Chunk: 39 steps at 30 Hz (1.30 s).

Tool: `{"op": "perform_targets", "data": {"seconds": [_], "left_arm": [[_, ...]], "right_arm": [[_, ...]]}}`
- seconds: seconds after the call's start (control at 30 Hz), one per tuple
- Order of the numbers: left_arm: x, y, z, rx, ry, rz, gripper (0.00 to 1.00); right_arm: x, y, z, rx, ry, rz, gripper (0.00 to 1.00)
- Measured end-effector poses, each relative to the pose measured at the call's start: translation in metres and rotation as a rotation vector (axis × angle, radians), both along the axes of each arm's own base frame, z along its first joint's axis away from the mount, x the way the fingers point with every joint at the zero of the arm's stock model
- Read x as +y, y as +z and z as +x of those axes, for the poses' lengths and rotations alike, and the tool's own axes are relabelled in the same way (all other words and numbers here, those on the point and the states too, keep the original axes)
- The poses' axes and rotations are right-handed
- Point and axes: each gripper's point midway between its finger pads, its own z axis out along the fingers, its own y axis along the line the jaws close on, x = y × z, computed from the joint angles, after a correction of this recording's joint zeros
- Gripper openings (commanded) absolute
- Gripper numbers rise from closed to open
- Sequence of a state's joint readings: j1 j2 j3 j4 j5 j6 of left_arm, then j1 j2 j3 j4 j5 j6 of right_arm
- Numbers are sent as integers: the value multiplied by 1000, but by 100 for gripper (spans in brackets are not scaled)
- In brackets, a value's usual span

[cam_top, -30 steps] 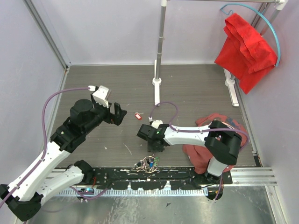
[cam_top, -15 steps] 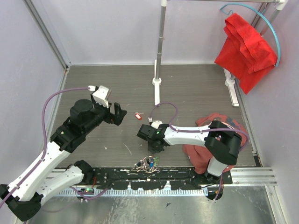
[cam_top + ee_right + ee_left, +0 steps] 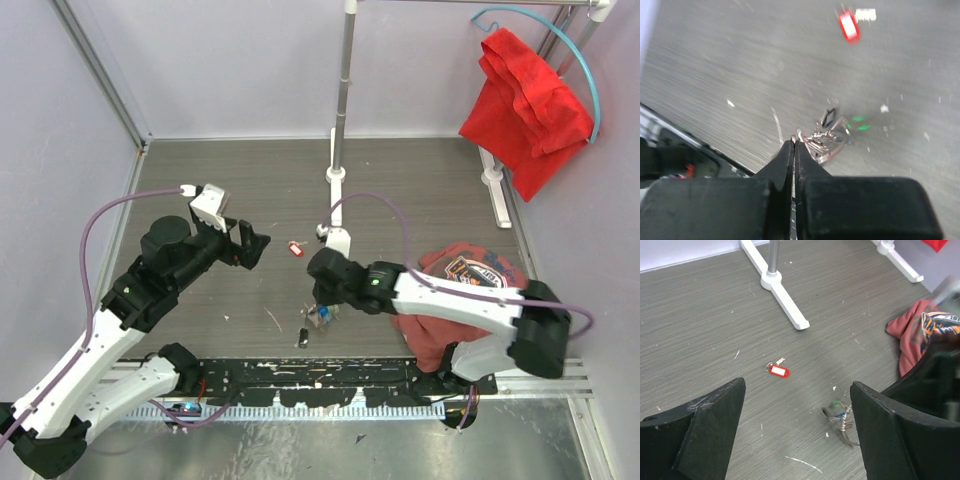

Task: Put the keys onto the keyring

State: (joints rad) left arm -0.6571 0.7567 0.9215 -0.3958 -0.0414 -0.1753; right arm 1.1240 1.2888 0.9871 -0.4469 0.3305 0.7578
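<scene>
Pinching claw: right gripper (image 3: pixel 794 142), its black fingers pressed flat together on a strand of the thin silver wire keyring (image 3: pixel 812 140)
Keyring place: at the right fingertips, over the grey wood-grain tabletop (image 3: pixel 200 180) and between the two arms; whether it clears the surface I cannot tell
Bunch on the ring: small green-tagged keys (image 3: pixel 858 123), blurred in the wrist view
Black piece: small black-headed key (image 3: pixel 302 338) just beside the bunch on the near side; touching it or apart, I cannot tell
Loose key: small red-tagged key (image 3: pixel 294 247) flat on the tabletop, well apart from the ring, near the white stand foot (image 3: pixel 337 205)
Spread claw: left gripper (image 3: pixel 252 241), fingers wide apart with nothing between them, pointing toward the red-tagged key
Beside the right arm: crumpled red printed cloth (image 3: pixel 460 270)
</scene>
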Motion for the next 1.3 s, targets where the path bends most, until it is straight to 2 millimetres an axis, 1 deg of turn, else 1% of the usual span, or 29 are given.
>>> {"op": "perform_targets", "data": {"seconds": [0.13,0.23,0.27,0.3,0.47,0.57,0.63,0.73,0.83,0.93,0.97,1.0,1.13,1.3], "left_arm": [[-3,15,-1,-31,-12,-40,94],[-5,33,-3,-82,-28,-81,93],[-6,43,-4,-105,-37,-99,91],[-6,51,-5,-122,-44,-111,90],[-15,107,-16,-248,-115,-202,88],[-24,135,-27,-318,-170,-247,88],[-33,147,-35,-355,-214,-268,88],[-52,152,-46,-389,-269,-262,89],[-74,148,-54,-412,-307,-226,88],[-94,141,-58,-436,-324,-174,88],[-99,138,-57,-446,-319,-152,84],[-102,136,-54,-456,-309,-131,83],[-104,134,-42,-496,-244,-74,74],[-99,141,-31,-541,-176,-57,67]], "right_arm": [[0,80,11,-211,33,180,1],[-2,121,14,-316,54,255,1],[-2,137,15,-353,61,281,1],[-2,149,15,-377,64,299,1],[-1,215,19,-539,72,438,1],[-6,240,18,-600,60,498,1],[-8,256,20,-640,47,540,1],[-9,270,21,-678,32,579,1],[-11,281,22,-707,19,609,1],[-12,289,22,-725,14,633,1],[-12,292,22,-731,13,640,1],[-13,293,21,-734,12,646,1],[-12,299,20,-744,18,667,1],[-13,303,17,-749,28,681,1]]}}
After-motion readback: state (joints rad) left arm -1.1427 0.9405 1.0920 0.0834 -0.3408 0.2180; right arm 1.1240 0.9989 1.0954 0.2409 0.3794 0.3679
